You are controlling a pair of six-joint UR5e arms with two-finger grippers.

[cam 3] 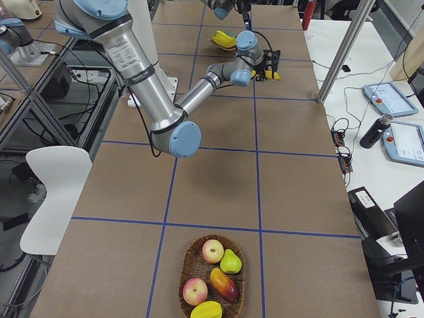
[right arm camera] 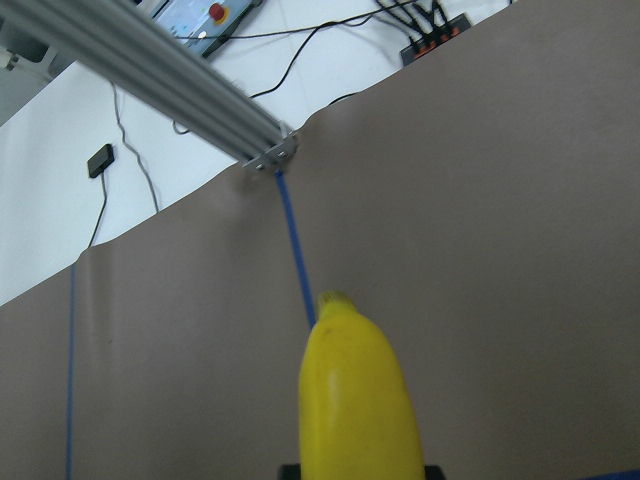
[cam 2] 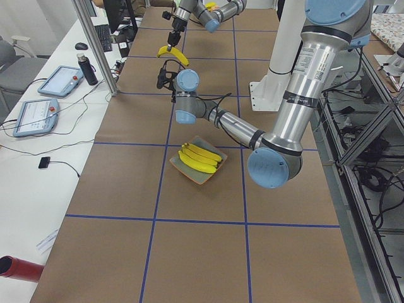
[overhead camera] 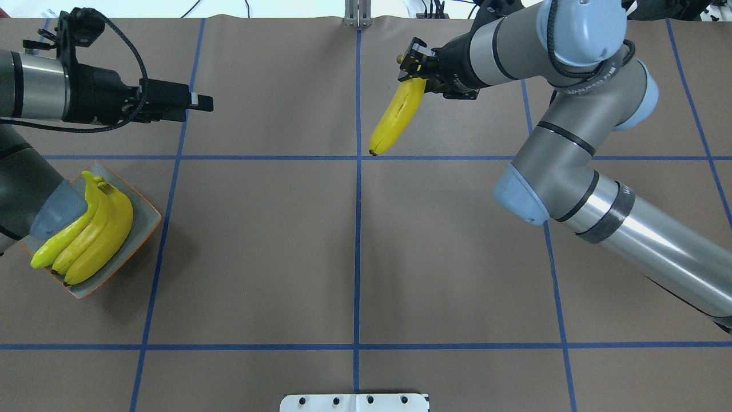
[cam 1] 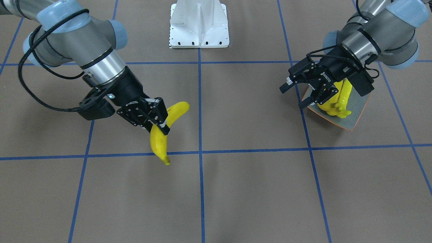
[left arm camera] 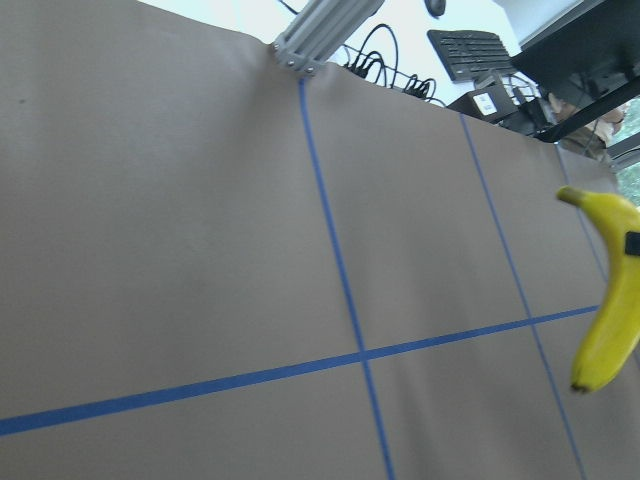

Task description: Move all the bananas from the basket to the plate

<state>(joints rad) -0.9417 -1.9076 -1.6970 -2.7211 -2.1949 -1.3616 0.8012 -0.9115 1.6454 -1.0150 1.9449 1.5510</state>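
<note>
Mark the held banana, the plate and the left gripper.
held banana point(overhead camera: 396, 118): overhead view, middle of its body.
plate point(overhead camera: 145, 219): overhead view, bare grey floor beside the bananas.
left gripper point(cam 1: 293, 97): front-facing view, midway between its open fingertips.

Route to plate: open mid-table, tight at the plate itself.
Bare table point(overhead camera: 257, 240) between right tool point(overhead camera: 420, 74) with banana point(overhead camera: 394, 117) and plate point(overhead camera: 146, 218); three bananas point(overhead camera: 94, 234) cover most of it, left arm point(overhead camera: 54, 212) overhangs its edge, left tool point(overhead camera: 197, 103) hovers beyond.
</note>
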